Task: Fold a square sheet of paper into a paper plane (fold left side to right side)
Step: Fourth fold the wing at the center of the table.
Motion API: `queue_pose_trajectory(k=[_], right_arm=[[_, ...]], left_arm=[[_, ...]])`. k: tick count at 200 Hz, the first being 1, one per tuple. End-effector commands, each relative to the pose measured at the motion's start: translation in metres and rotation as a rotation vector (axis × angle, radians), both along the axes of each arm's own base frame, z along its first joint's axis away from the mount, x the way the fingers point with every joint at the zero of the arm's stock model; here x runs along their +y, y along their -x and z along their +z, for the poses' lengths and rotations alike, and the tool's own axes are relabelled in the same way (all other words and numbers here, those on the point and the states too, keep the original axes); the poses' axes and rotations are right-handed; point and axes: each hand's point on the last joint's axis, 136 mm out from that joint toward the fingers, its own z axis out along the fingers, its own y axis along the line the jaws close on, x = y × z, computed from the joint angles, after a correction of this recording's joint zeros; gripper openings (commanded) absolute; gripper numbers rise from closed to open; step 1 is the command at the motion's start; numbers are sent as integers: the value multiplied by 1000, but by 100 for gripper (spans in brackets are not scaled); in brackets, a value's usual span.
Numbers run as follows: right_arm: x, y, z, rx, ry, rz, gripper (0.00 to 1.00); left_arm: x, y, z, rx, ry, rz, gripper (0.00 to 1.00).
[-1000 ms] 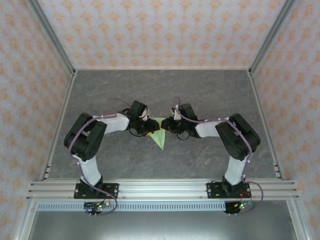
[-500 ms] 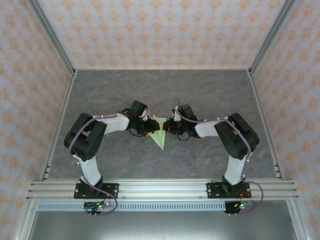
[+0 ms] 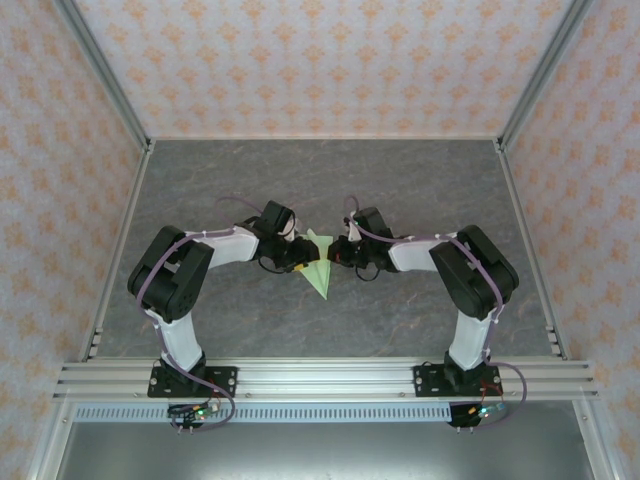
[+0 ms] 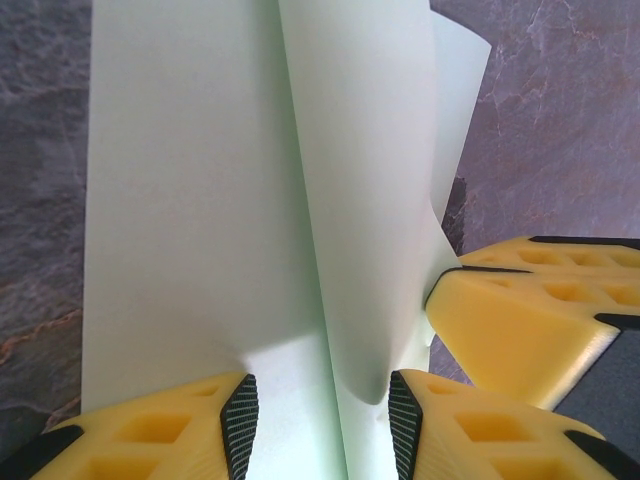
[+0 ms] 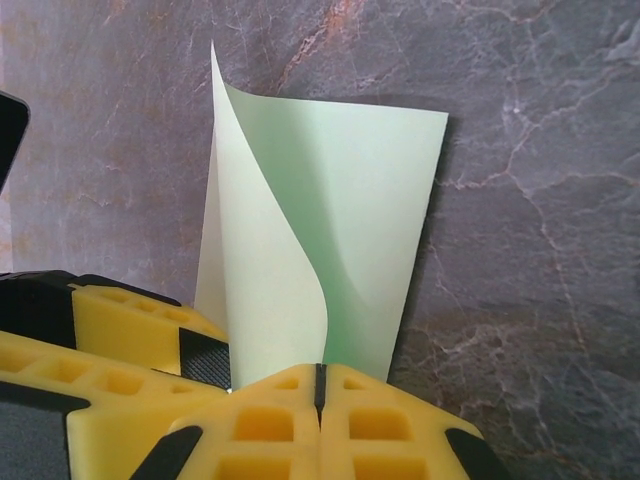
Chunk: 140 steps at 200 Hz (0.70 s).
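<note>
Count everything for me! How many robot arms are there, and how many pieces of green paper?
black-and-white robot arms: 2 (left arm, right arm)
pale-green folded paper sheet: 1
total: 3

Both arms are bending inward over the grey table [image 3: 420, 190], the left gripper [image 3: 298, 259] and the right gripper [image 3: 338, 252] flanking the pale-green paper [image 3: 319, 276] at centre, its narrow tip pointing toward the near aluminium rail [image 3: 320, 376]
</note>
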Motion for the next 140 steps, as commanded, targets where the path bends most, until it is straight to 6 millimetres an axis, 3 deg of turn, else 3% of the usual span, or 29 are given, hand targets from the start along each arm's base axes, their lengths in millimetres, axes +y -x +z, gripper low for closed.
queue_pose_trajectory(k=[1, 140], right_arm=[[0, -6, -1, -21, 31, 1, 6], [-5, -4, -19, 4, 84, 9, 7]], left_arm=[[4, 9, -10, 24, -51, -6, 44], [4, 10, -12, 30, -54, -8, 44]])
